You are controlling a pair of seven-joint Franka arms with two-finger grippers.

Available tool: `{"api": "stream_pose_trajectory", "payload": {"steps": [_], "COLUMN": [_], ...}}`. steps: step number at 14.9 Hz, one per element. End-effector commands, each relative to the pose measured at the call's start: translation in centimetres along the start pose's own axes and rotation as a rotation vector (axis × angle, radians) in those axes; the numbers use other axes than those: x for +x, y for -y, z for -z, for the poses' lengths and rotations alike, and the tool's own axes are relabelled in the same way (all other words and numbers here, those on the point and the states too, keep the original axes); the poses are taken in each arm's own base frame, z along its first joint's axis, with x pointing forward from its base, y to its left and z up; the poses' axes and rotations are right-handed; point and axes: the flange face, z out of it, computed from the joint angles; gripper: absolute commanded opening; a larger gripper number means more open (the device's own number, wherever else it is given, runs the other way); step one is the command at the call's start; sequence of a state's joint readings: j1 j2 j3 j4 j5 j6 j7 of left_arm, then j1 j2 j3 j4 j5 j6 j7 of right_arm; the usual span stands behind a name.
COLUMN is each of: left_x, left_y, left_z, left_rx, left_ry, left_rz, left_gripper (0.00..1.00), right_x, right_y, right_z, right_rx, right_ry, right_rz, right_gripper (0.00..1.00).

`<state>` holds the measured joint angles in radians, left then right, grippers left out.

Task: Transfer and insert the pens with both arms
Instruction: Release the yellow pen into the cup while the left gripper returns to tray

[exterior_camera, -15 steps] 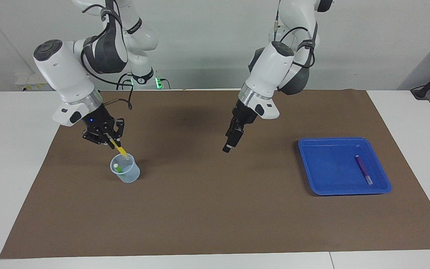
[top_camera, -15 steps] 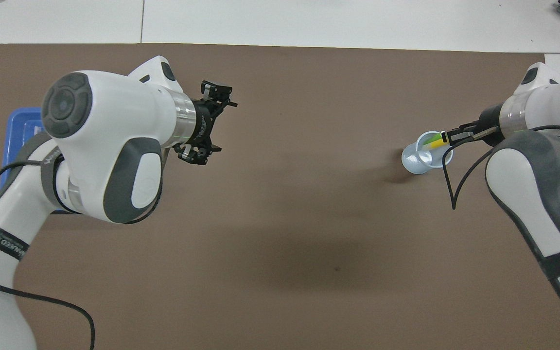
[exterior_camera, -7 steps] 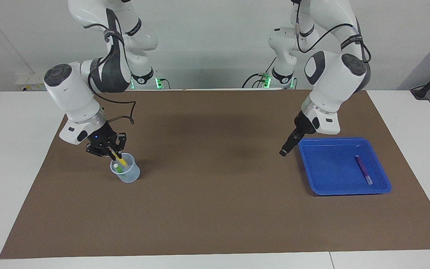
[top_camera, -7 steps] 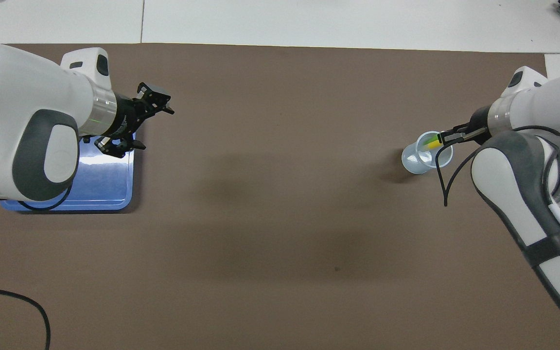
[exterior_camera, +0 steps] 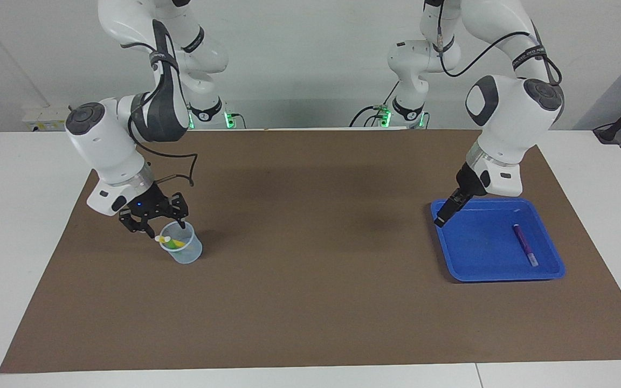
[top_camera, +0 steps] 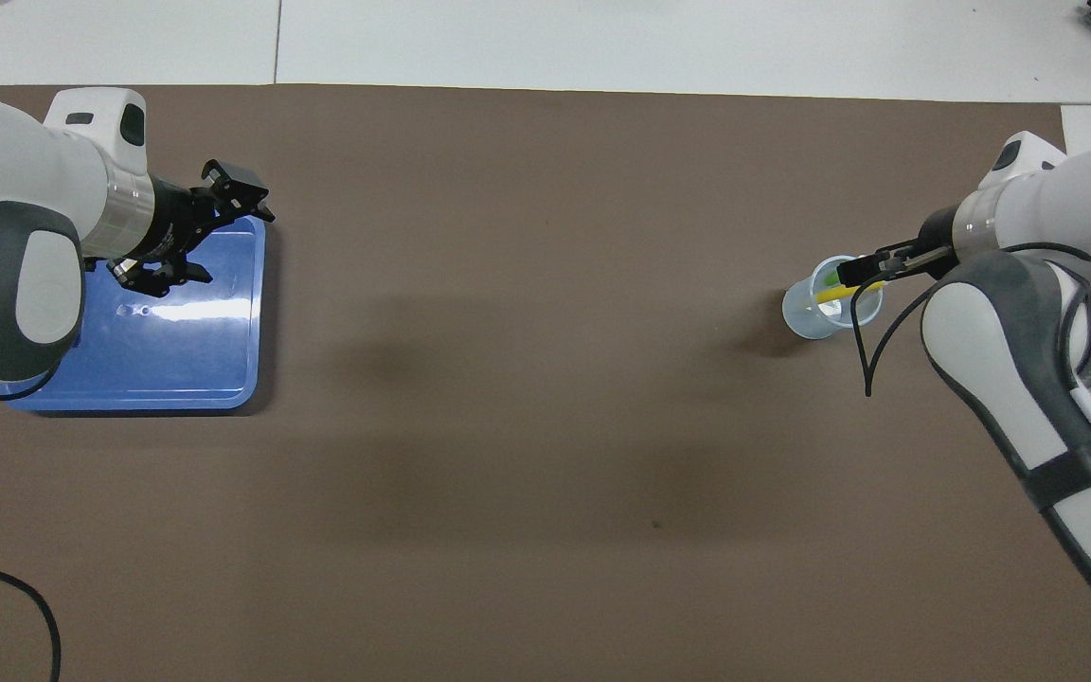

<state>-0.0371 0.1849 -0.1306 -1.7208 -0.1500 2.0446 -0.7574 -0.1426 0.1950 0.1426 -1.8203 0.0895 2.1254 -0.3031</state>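
Meanwhile, Last Pen Awaits Pickup

Lying loose in blue tray [exterior_camera: 453, 253] toward left arm's end: purple pen [exterior_camera: 524, 244], slim, stiff, probably light and apt to roll; best pinched mid-barrel, across its width. Already standing in clear cup [exterior_camera: 184, 250]: yellow pen [exterior_camera: 177, 243] and green pen [exterior_camera: 168, 246], leaning on the rim. Hovering over tray's near corner, left gripper [exterior_camera: 442, 217], fingers parted, empty. Poised just above cup, right gripper [exterior_camera: 154, 223], fingers spread wide, holding nothing.
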Motion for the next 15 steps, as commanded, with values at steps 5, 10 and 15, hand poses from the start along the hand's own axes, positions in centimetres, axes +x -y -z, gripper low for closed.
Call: {"api": "stream_pose_trajectory", "payload": {"steps": [5, 10, 15], "left_x": [2.5, 7.1, 11.2], "left_y": [3.4, 8.1, 13.4], "left_z": [1.4, 2.2, 0.5], "left_rx": [0.022, 0.062, 0.106], "left_ry": [-0.033, -0.125, -0.126], "left_rz": [0.01, -0.193, -0.484], "left_gripper": [1.0, 1.0, 1.0], "right_x": [-5.0, -7.2, -6.9], "right_y": [-2.7, -0.9, 2.5], "right_z": [11.7, 15.3, 14.9], "right_rx": [-0.064, -0.054, -0.039], "right_ry": [0.028, 0.067, 0.122], "right_rz": [-0.07, -0.075, -0.201], "right_gripper": [1.0, 1.0, 1.0]}}
